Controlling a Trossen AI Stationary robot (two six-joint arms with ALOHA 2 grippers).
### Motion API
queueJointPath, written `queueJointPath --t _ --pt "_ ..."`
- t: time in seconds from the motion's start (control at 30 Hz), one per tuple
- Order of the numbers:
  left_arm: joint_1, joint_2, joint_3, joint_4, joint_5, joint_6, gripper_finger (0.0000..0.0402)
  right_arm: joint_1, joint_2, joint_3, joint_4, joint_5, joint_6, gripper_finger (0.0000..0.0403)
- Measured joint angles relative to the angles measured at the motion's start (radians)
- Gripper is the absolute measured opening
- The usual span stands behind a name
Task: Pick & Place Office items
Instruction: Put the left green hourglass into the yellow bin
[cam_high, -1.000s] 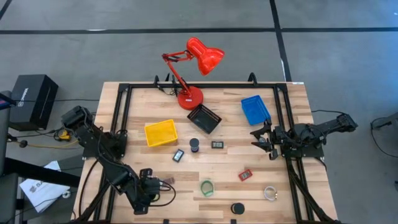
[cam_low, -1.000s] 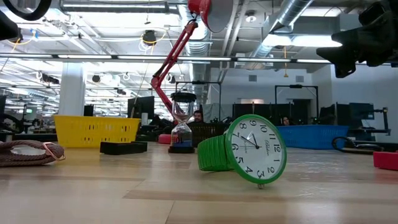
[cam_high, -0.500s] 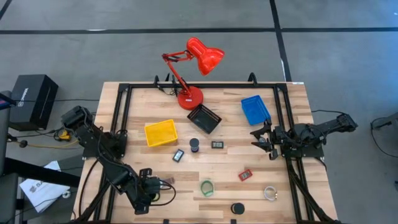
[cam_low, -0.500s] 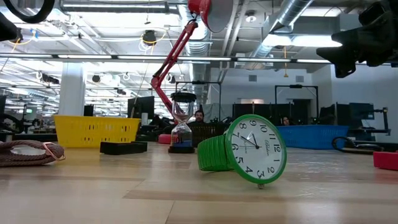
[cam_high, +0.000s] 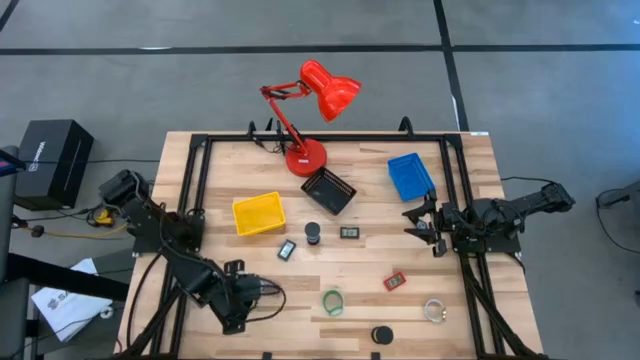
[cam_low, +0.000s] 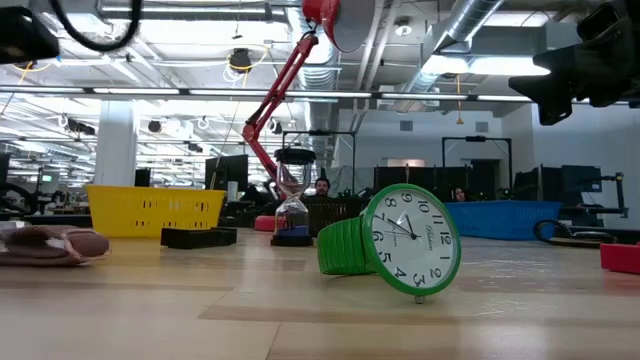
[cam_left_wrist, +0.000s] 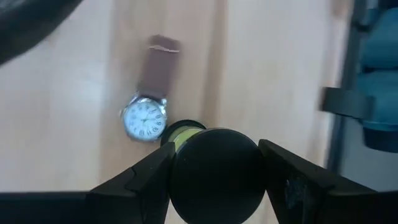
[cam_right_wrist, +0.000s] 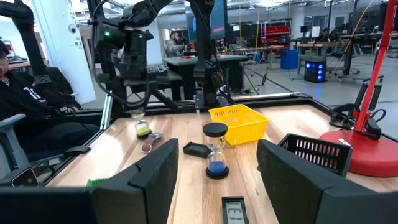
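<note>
A large open robotics lab or industrial workshop is shown. Exposed silver ducts and pipes are seen under a high ceiling lit by strip lights. A bare grey concrete floor marked with dark lines surrounds the wooden table, which is framed by black rails. Far behind it, rows of workbenches, monitors and blue bins are visible, and a person in dark clothing is seated to one side.
</note>
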Motion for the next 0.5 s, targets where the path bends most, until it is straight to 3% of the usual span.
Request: queueJointPath --t 0.27,0.5 --pt "0.092 -0.065 0.039 -0.080 -0.020 0.050 0.0209 0.000 0.000 0.000 0.000 0.000 0.008 0.0210" --pt "0.180 -0.263 0.039 -0.160 -0.184 0.073 0.0205 0.000 0.000 0.000 0.000 0.000 0.007 0.0210"
